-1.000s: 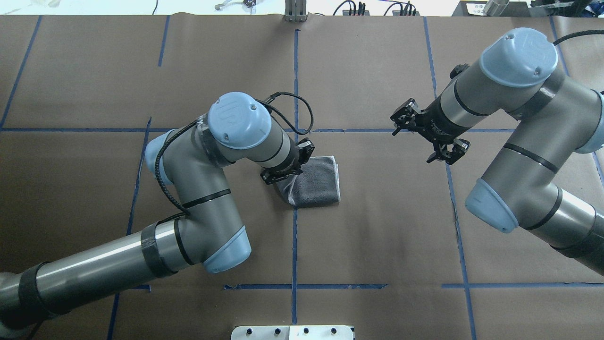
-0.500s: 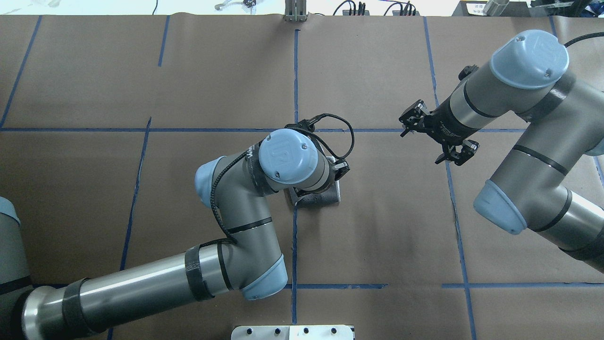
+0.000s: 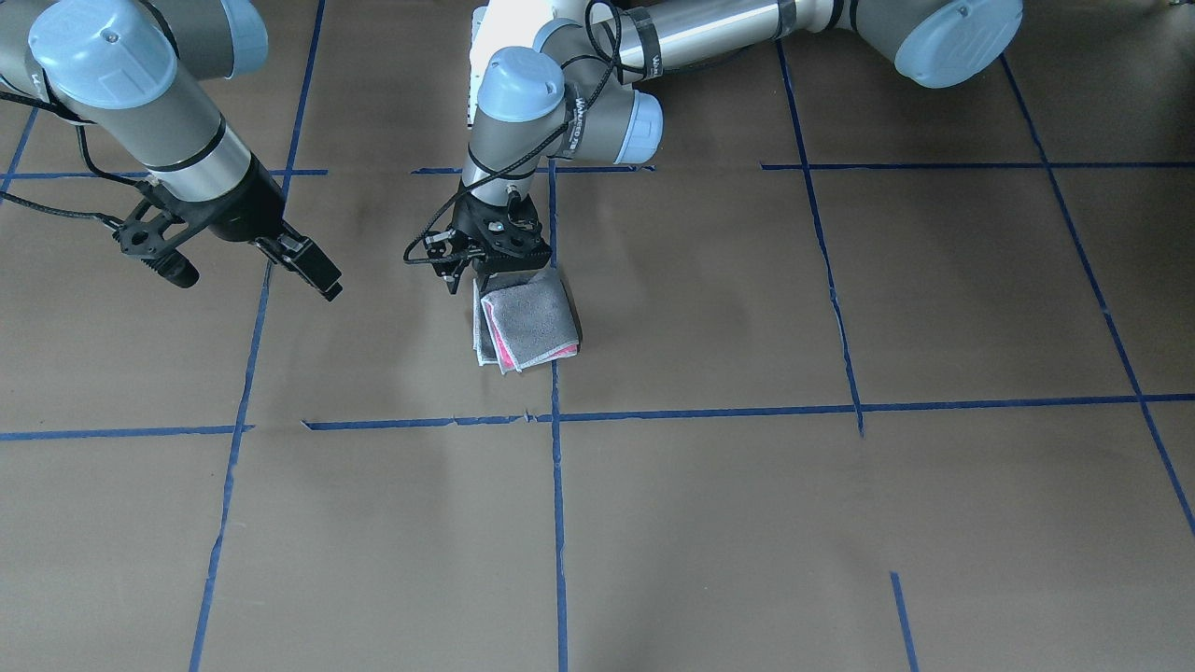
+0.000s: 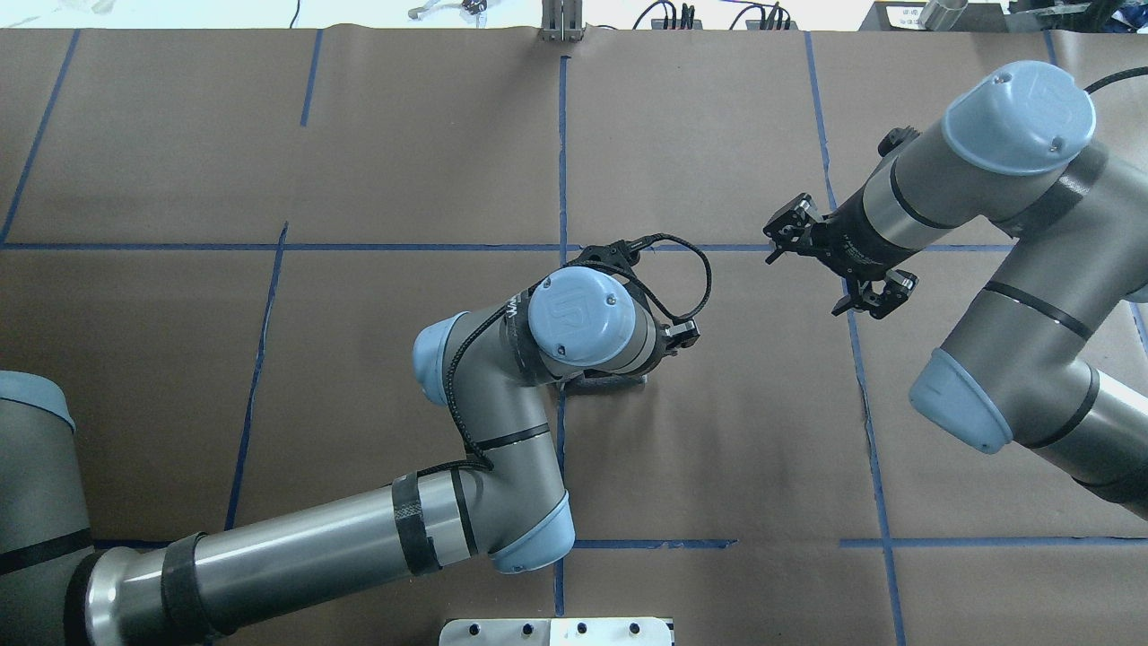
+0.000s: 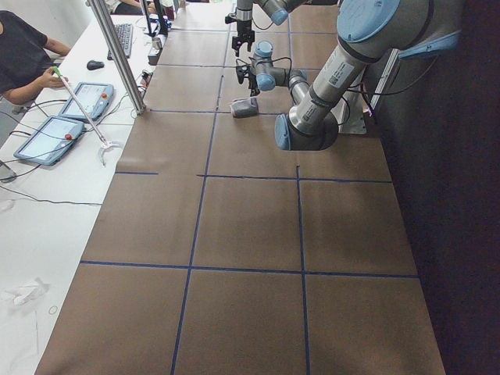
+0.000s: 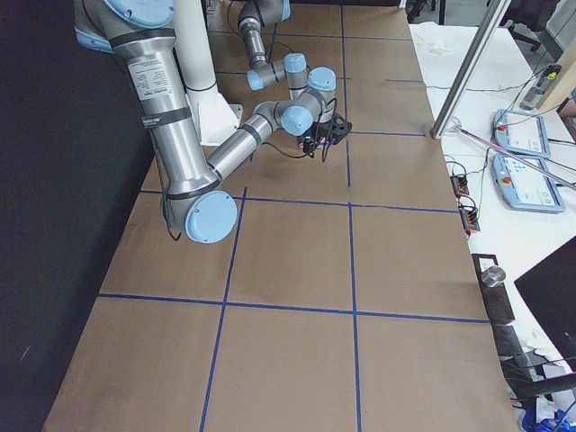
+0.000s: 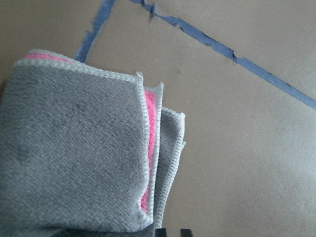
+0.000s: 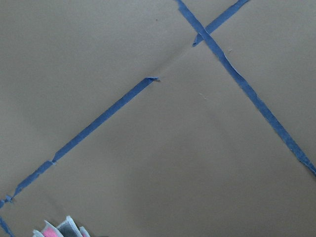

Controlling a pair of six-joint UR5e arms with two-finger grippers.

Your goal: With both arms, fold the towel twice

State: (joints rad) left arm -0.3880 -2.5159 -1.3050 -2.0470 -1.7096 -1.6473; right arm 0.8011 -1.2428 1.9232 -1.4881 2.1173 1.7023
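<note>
The towel (image 3: 526, 319) lies near the table's middle as a small folded square, grey on top, with pink showing between the layers at its pale border. My left gripper (image 3: 499, 273) stands over the towel's edge nearest the robot, its jaws partly open on that edge. In the overhead view my left wrist hides all but a sliver of the towel (image 4: 610, 384). The left wrist view shows the stacked layers of the towel (image 7: 74, 158). My right gripper (image 4: 807, 278) is open and empty, raised well to the towel's right. A towel corner (image 8: 59, 229) shows in the right wrist view.
Brown paper with blue tape lines (image 4: 561, 161) covers the table. A white base plate (image 4: 556, 631) sits at the robot's edge. A metal post (image 5: 117, 58) and operators' tablets (image 5: 47, 139) stand beyond the table's far side.
My left arm has swung right across the towel, carrying its left edge over, so the towel is now narrower. My right gripper has drawn back slightly to the right.
</note>
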